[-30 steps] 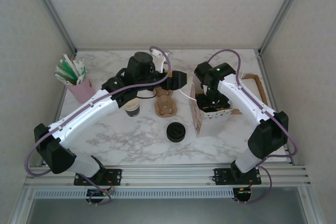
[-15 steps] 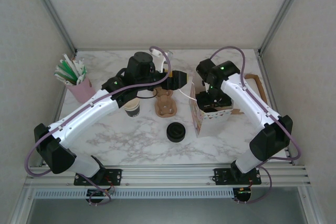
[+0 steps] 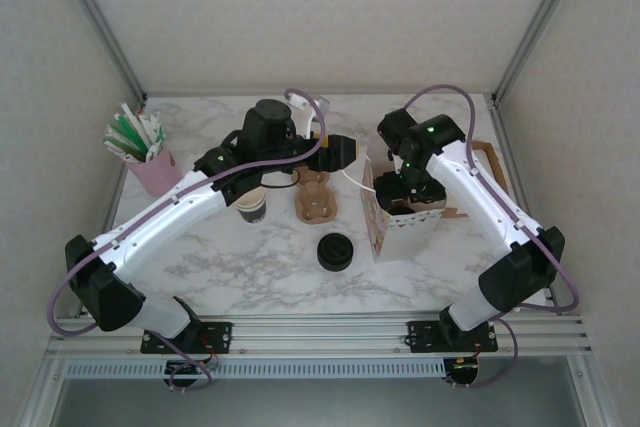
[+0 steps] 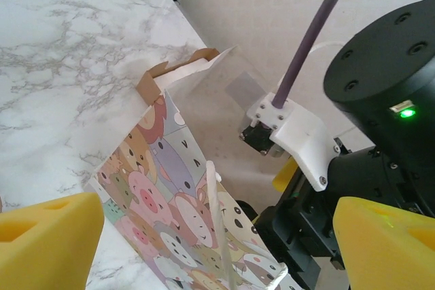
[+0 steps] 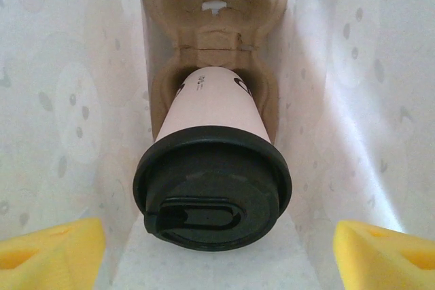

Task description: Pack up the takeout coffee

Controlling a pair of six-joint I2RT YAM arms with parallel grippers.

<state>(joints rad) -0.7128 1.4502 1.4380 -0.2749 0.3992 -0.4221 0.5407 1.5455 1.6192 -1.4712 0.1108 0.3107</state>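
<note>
The takeout coffee (image 5: 211, 106), a cream cup under a black lid (image 5: 204, 188), stands in a brown cardboard carrier (image 5: 212, 28) inside the bag (image 5: 68, 100). My right gripper (image 5: 217, 252) hangs open just above it; its yellow fingertips (image 5: 51, 249) stand wide apart and clear of the lid. From above, the right gripper (image 3: 410, 190) is over the mouth of the animal-print bag (image 3: 378, 225). My left gripper (image 4: 217, 242) is open at the bag's left side (image 4: 170, 188), with the bag wall beyond the fingertips. From above, the left gripper (image 3: 350, 154) is at the bag's rim.
A lidless cup (image 3: 252, 206), a second cardboard carrier (image 3: 315, 197) and a loose black lid (image 3: 334, 252) lie left of the bag. A pink cup of sticks (image 3: 140, 152) stands far left. A brown tray (image 3: 490, 162) sits behind the right arm.
The right wrist has lifted up, and its elbow has swung right. The left arm has not moved.
</note>
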